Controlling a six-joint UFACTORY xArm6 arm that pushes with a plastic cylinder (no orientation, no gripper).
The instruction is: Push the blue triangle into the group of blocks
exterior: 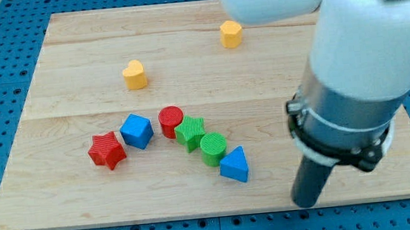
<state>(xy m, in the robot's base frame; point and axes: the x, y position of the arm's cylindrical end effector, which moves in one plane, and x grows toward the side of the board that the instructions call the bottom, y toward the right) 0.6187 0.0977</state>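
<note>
bright, even light | soft short shadows | near arm blurred

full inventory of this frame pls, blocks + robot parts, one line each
blue triangle: 1, blue, lower middle, touching the green cylinder
green cylinder: 1, green, up-left of the triangle
green star: 1, green, between the two cylinders
red cylinder: 1, red, centre
blue cube: 1, blue, left of the red cylinder
red star: 1, red, leftmost of the group
yellow heart: 1, yellow, upper left, alone
yellow hexagon: 1, yellow, top middle, alone
wooden board: 1, light wood
my tip: 1, dark, right of the blue triangle, apart from it
</note>
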